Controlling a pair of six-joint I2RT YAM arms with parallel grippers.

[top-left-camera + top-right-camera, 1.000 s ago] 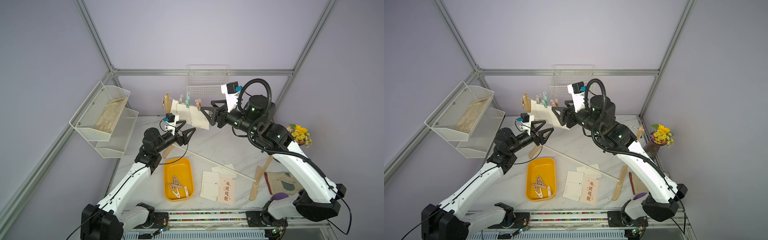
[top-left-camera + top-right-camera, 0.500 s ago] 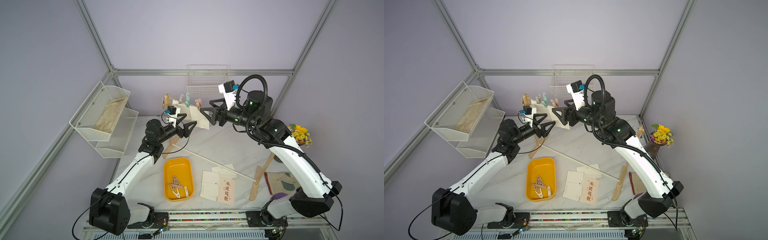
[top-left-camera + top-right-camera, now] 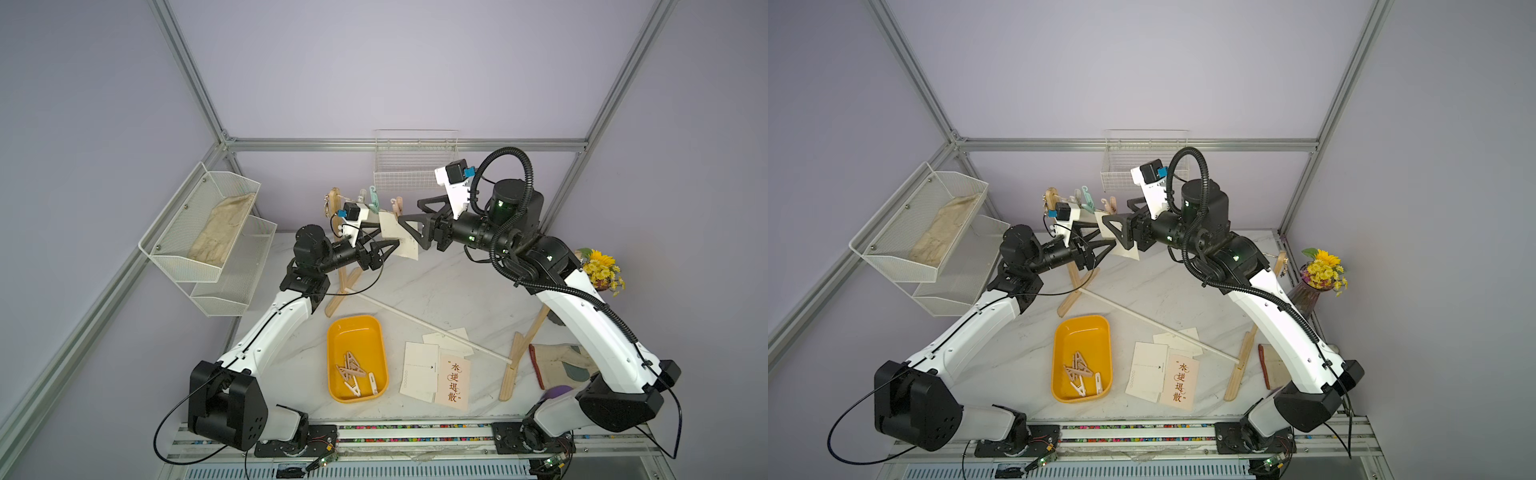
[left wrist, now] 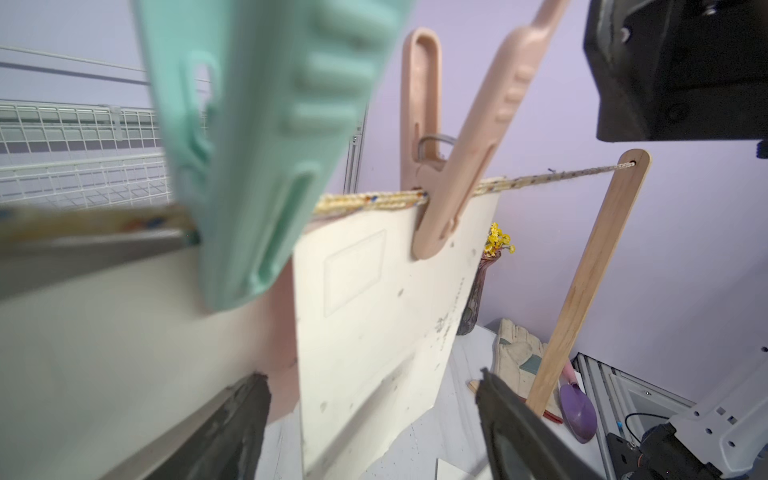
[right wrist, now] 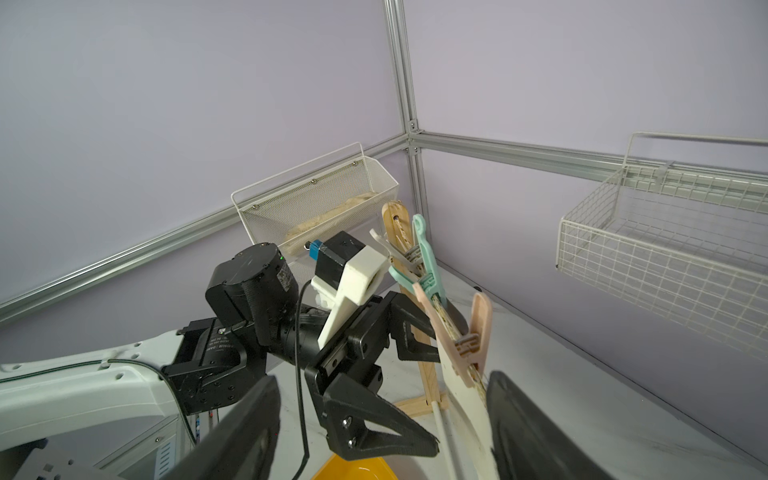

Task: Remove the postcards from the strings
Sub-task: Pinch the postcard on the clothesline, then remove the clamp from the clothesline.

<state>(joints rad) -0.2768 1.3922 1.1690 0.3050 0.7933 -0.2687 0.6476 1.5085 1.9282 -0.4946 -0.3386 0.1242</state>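
Observation:
A cream postcard (image 4: 374, 311) hangs from the string (image 4: 540, 178) under a pink peg (image 4: 449, 166); it also shows in a top view (image 3: 405, 243). A mint peg (image 4: 257, 145) pins a second card (image 4: 124, 332) beside it. My left gripper (image 4: 374, 399) is open, its fingers either side of the cream card's lower edge without touching it. My right gripper (image 5: 382, 415) is open too, facing the left one, with the pink peg (image 5: 473, 332) just beyond its fingertips. Both grippers, left (image 3: 384, 249) and right (image 3: 409, 218), meet at the card. Loose postcards (image 3: 419, 370), one with Chinese characters (image 3: 453, 380), lie on the table.
A yellow tray (image 3: 336, 345) holds several pegs. Two wooden posts (image 3: 332, 199) (image 3: 528, 345) carry the string, joined by a white rod (image 3: 415, 324). Wire baskets (image 3: 208, 224) (image 3: 415, 166) hang on the walls. A flower vase (image 3: 600, 266) and a glove (image 3: 557, 365) sit at the right.
My left gripper has risen and reached forward to the hanging card. The right gripper has shifted a little to the left, toward the string.

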